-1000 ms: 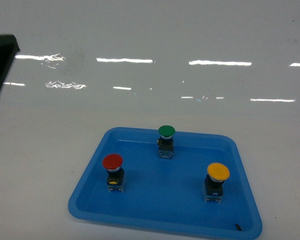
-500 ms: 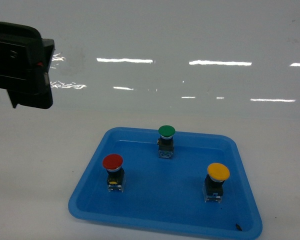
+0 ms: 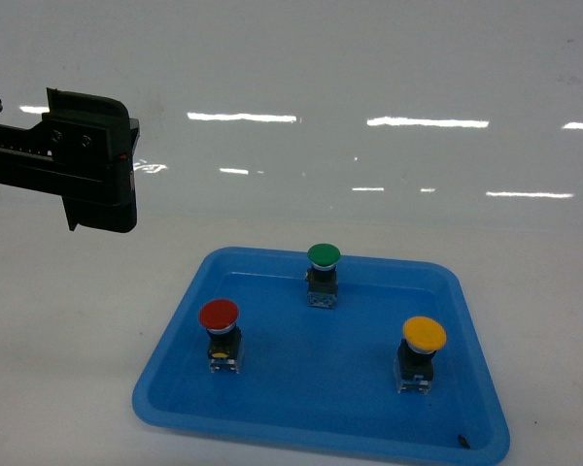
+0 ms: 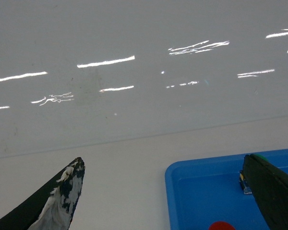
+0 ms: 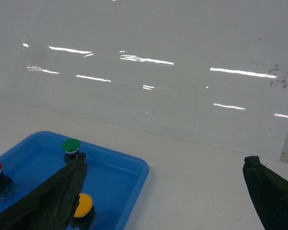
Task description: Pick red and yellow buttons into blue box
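Observation:
The red button (image 3: 219, 314) and the yellow button (image 3: 424, 333) stand upright in a shallow blue tray (image 3: 173, 335), red at the left, yellow at the right. The blue box is out of view. My left gripper (image 4: 165, 163) is open and empty, hovering over the table just left of the tray; its right finger hides part of the green button. Only a sliver of the red button (image 4: 222, 225) shows there. My right gripper (image 5: 164, 160) is open and empty, above the table right of the tray, with the yellow button (image 5: 84, 205) beside its left finger.
A green button (image 3: 323, 255) stands at the tray's back middle. The left arm's black wrist block (image 3: 87, 160) hangs above the table, left of and behind the tray. A glossy white wall rises behind the white table. A small dark speck (image 3: 463, 441) lies in the tray's front right corner.
The left arm has come in from the left edge of the head view, moving right and slightly down toward the tray. The buttons and tray have not moved.

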You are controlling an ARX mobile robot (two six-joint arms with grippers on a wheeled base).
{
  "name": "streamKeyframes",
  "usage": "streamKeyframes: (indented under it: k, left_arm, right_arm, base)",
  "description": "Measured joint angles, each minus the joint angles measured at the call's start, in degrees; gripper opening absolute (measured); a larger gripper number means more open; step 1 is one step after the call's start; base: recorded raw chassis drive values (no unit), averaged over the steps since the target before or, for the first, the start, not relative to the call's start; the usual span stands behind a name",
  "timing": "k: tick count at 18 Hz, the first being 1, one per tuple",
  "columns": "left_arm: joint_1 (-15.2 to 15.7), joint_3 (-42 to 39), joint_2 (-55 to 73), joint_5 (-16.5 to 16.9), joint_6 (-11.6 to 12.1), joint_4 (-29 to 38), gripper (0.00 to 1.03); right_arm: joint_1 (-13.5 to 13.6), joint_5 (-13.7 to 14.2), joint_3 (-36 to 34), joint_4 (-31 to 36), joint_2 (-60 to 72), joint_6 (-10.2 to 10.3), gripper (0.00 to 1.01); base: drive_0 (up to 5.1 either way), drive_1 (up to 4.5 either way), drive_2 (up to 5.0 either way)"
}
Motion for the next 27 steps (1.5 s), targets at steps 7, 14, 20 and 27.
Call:
streamKeyframes:
  k: [7,14,20,27]
  left_arm:
    - [0.00,0.00,0.00,0.00,-0.02,-0.02,0.98]
    - [0.00,0.00,0.00,0.11,-0.02,-0.02,0.98]
    - [0.00,0.00,0.00,0.13,-0.02,0.00,0.98]
    - [0.00,0.00,0.00,0.13,-0.02,0.00,0.98]
  right_arm:
    - [-0.96,-4.50,7.98,6.56,21.81,-2.56,0.98]
    - [5.09,-11.41,9.09,-1.99,24.02,-3.72,0.98]
    - [3.87,-10.40,9.51,-5.27,24.48,-5.57,0.98]
    - [5.75,-16.81,12.24,-9.22,27.45,-6.38,0.98]
  base:
    - [0.0,0.00,0.0]
    - [0.0,0.00,0.0]
    - [0.0,0.00,0.0]
    - [0.0,0.00,0.0]
